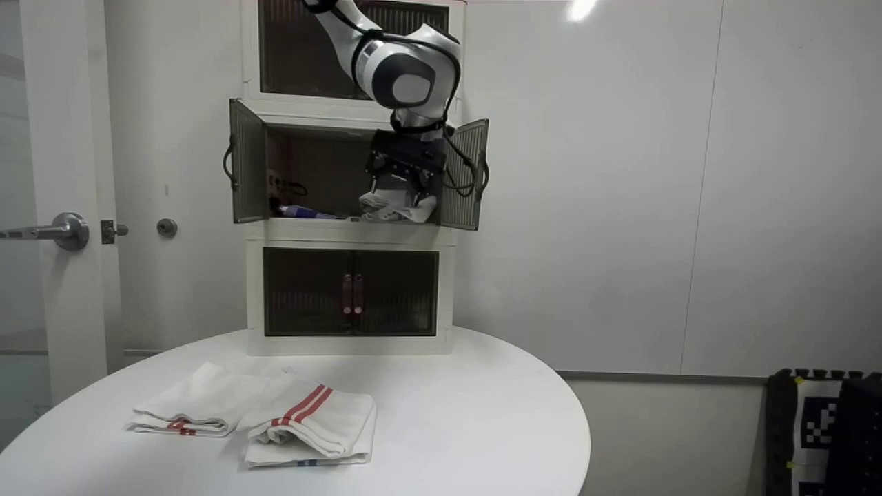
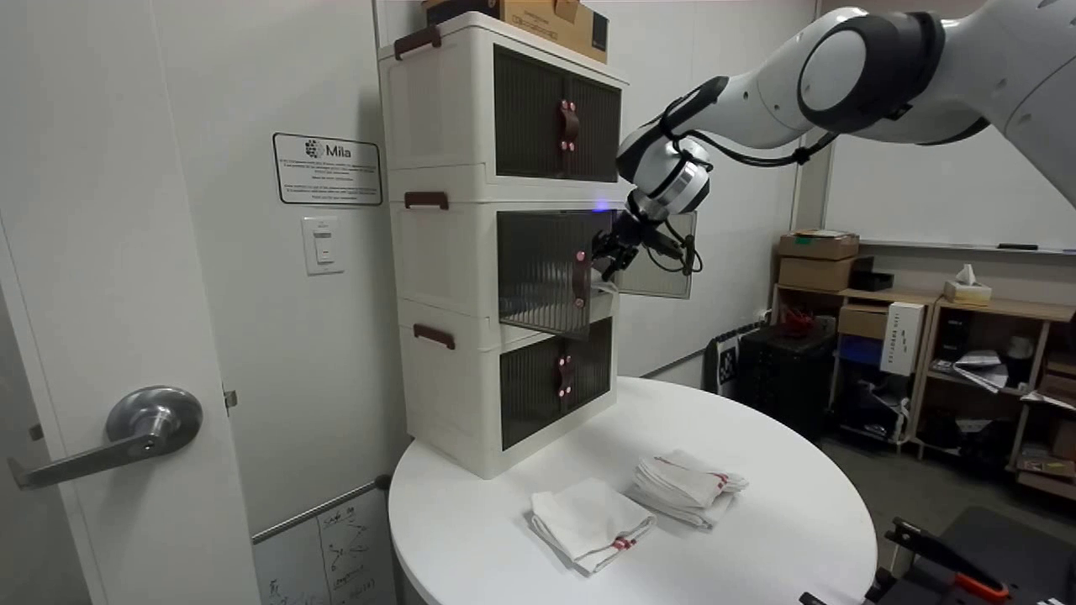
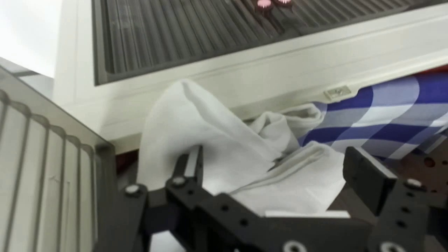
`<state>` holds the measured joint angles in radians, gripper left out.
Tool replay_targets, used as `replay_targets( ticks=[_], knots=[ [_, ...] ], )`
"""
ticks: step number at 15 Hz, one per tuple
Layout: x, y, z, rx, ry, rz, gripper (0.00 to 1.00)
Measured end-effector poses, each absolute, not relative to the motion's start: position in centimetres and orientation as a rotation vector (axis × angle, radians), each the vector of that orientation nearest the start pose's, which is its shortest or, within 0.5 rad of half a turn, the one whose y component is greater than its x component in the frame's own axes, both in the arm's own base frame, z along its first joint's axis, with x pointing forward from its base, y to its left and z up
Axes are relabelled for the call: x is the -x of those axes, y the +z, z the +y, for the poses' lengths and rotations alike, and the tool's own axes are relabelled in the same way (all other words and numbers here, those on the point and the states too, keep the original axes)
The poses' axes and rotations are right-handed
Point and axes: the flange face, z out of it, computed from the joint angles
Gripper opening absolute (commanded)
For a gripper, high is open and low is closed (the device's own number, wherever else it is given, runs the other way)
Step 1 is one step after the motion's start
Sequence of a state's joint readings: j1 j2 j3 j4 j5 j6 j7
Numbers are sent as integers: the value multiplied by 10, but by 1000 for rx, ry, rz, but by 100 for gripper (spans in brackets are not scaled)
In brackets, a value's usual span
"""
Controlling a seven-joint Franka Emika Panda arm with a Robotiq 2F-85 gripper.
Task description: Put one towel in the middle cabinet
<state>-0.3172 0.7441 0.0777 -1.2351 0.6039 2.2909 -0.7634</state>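
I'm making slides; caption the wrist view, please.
Open gripper at the towel in the middle cabinet, blue-checked item alongside.

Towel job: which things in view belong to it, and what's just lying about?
Belongs to the job:
middle cabinet, both doors open
white towel in its opening
gripper, open, towel between its jaws

Just lying about:
red-striped towels on the table
blue-and-white patterned item inside the cabinet
cardboard box up top
tissue box
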Motion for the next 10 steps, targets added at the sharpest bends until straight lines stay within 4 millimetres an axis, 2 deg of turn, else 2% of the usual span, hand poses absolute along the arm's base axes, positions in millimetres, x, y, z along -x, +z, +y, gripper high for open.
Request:
replay_targets(
  ticks=[5, 7, 10],
  knots=[
    [-728, 367, -204, 2780, -556, -310, 100],
    [-720, 375, -207, 2796, -536, -322, 100],
    [-710, 386, -203, 2813, -524, -341, 100]
  ],
)
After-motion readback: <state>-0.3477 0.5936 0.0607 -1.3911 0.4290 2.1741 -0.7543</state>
